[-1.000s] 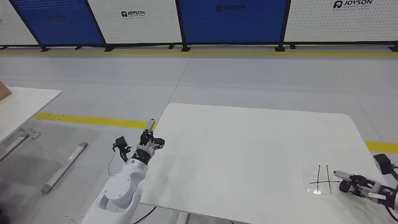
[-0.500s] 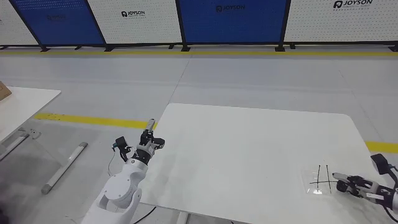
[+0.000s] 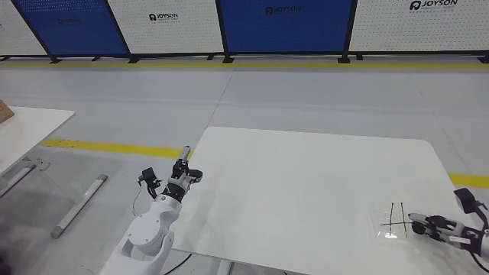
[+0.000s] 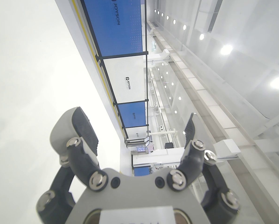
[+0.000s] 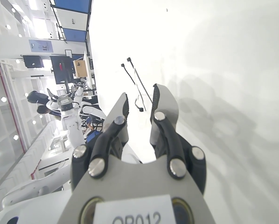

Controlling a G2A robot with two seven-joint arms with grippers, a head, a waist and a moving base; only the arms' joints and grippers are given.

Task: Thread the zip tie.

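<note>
Left gripper (image 3: 185, 153) hangs at the table's (image 3: 306, 168) left edge, fingers spread wide, holding nothing. The zip ties (image 3: 393, 218), a few black ones crossed, lie flat near the table's right front corner. Right gripper (image 3: 416, 220) sits just beside them, fingers parted a little, nothing pinched. We judge this step to be the approach to the pick: no tie is lifted yet. The next move calls for singling out one thin strap and closing low on it. Wall panels (image 3: 252, 0) and a wrist label (image 5: 132, 208) bear print, which we leave untranscribed
</note>
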